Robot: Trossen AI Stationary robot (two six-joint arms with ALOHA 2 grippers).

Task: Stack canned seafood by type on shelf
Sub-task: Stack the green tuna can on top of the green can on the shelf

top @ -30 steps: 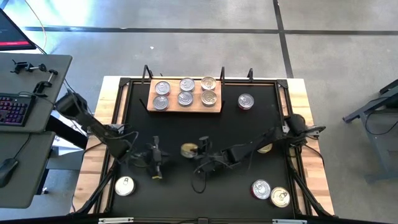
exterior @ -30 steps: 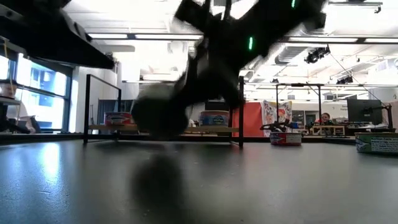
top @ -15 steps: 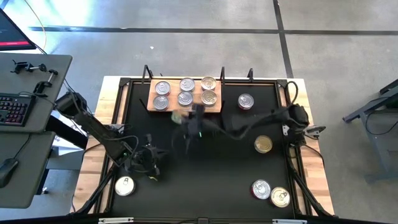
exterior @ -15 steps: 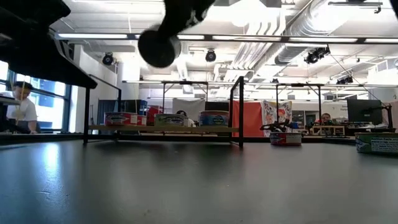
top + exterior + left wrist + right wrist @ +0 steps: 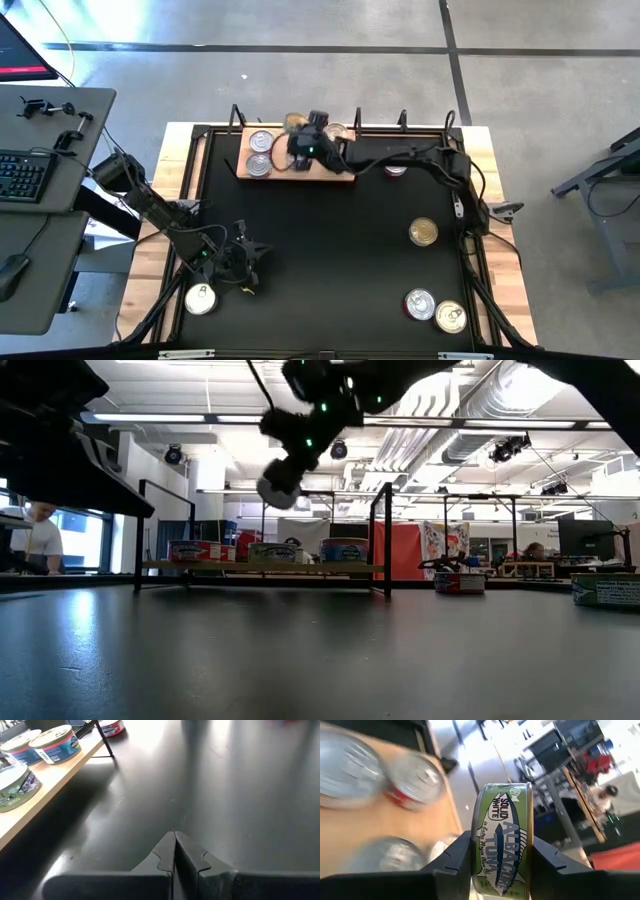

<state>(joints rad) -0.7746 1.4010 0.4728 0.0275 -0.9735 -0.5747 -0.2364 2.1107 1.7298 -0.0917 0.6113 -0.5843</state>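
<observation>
Overhead, we find the right end effector (image 5: 297, 140) above the light wooden shelf slab (image 5: 340, 168), gripping a green-labelled round tuna tin (image 5: 296, 123). Right wrist: fingers (image 5: 455, 857) clamp that tin (image 5: 503, 837) roughly flat. Left wrist: the left end effector (image 5: 175, 851), fully closed, hangs over the black counter mat (image 5: 240, 795).

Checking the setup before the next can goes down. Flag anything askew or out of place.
The tuna can in the right tool is held roughly flat, somewhat tilted, above the shelf. Five cans lie scattered on the mat, off the shelf. No spill or damage shows.
</observation>
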